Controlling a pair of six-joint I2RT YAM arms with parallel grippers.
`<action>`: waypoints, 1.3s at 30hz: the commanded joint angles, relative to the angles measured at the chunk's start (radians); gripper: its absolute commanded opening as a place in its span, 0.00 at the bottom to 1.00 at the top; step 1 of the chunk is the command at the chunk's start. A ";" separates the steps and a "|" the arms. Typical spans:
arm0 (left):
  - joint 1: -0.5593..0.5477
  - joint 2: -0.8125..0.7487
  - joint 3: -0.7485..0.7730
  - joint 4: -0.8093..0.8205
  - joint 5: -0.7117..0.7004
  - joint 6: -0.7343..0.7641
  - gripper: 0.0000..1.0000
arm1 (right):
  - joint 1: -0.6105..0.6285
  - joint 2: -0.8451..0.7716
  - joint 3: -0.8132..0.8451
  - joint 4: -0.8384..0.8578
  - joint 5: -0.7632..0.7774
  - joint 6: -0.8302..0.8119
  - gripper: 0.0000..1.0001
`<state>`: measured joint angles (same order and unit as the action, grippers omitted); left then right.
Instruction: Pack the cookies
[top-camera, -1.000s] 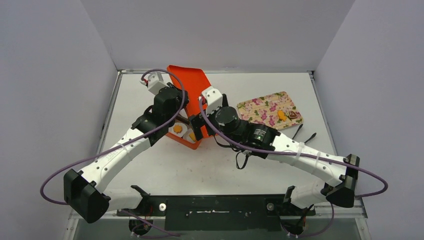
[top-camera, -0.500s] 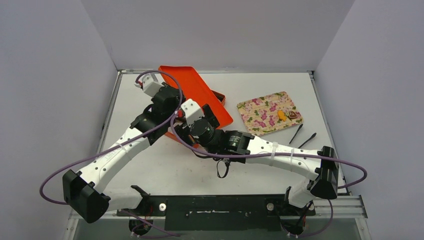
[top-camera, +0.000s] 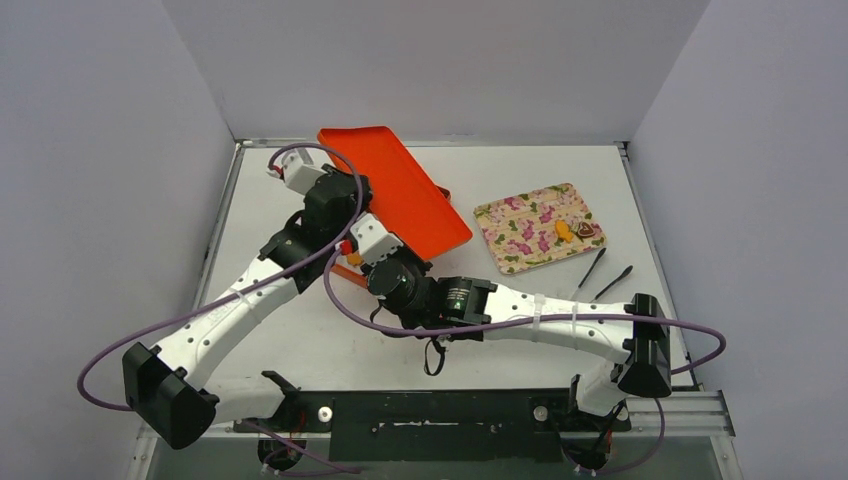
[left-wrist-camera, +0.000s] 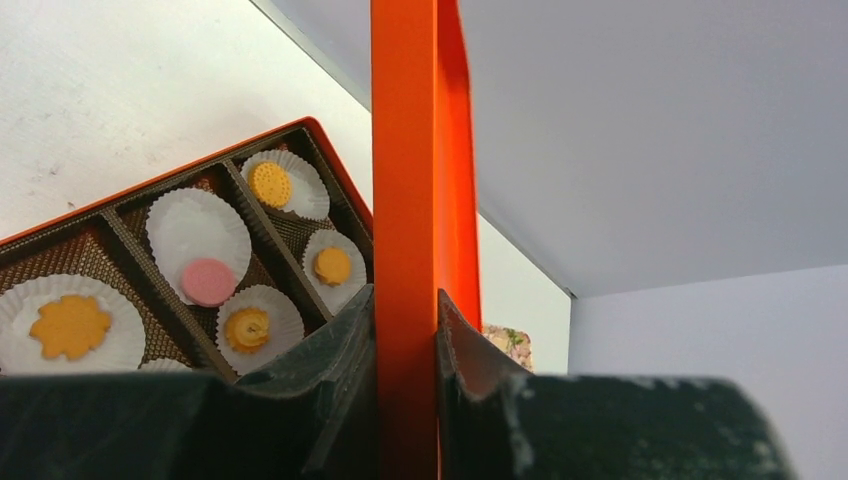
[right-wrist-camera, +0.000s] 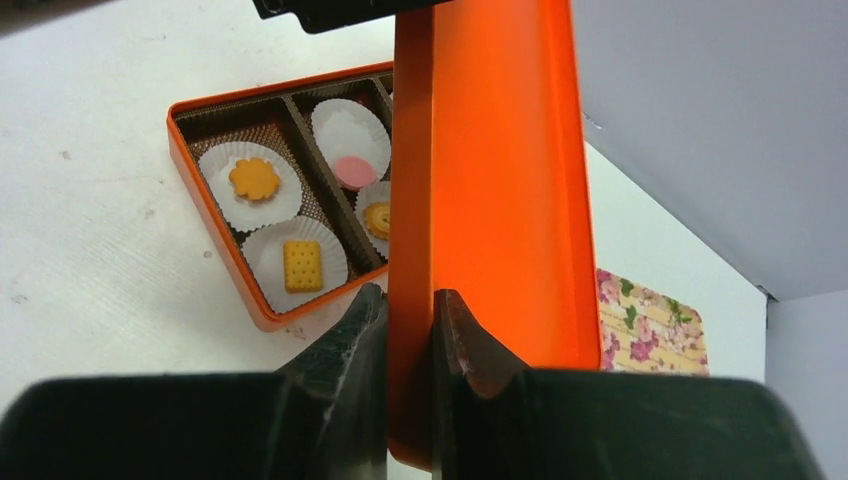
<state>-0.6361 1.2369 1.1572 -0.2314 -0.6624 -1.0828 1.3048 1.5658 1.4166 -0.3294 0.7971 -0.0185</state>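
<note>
White table (top-camera: 520, 180), grey walls (top-camera: 430, 60) on three sides. Left gripper (left-wrist-camera: 405, 310) pinched tight on the orange lid (left-wrist-camera: 405, 150), which stands on edge above the box (right-wrist-camera: 262, 318). Cookies (left-wrist-camera: 208, 281) sit in paper cups (left-wrist-camera: 198, 225) inside. Right gripper (right-wrist-camera: 408, 300) nips the same lid, pads apparently in contact. Far right: floral tray (top-camera: 520, 215) with two more cookies, black tongs (top-camera: 592, 268) beside.

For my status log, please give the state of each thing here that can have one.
Orange compartmented box: open, cookies in paper cups.
Flat orange rectangular lid: off the box, tilted, clamped at its edge.
Left gripper: shut on the lid.
Right gripper: shut on the lid.
Flowered rectangular tray: two cookies on it.
</note>
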 joint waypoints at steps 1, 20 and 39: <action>-0.005 -0.070 -0.017 0.162 -0.024 0.026 0.16 | -0.006 -0.031 0.008 0.036 0.077 -0.020 0.00; 0.199 -0.215 -0.174 0.373 0.274 0.501 0.66 | -0.281 -0.302 -0.105 0.102 -0.163 0.285 0.00; 0.546 0.376 0.029 0.237 0.873 0.823 0.97 | -0.559 -0.585 -0.440 0.345 -0.507 0.629 0.00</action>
<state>-0.1631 1.5101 1.0637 0.0151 0.0288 -0.3210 0.7765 1.0328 0.9913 -0.1703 0.3637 0.5343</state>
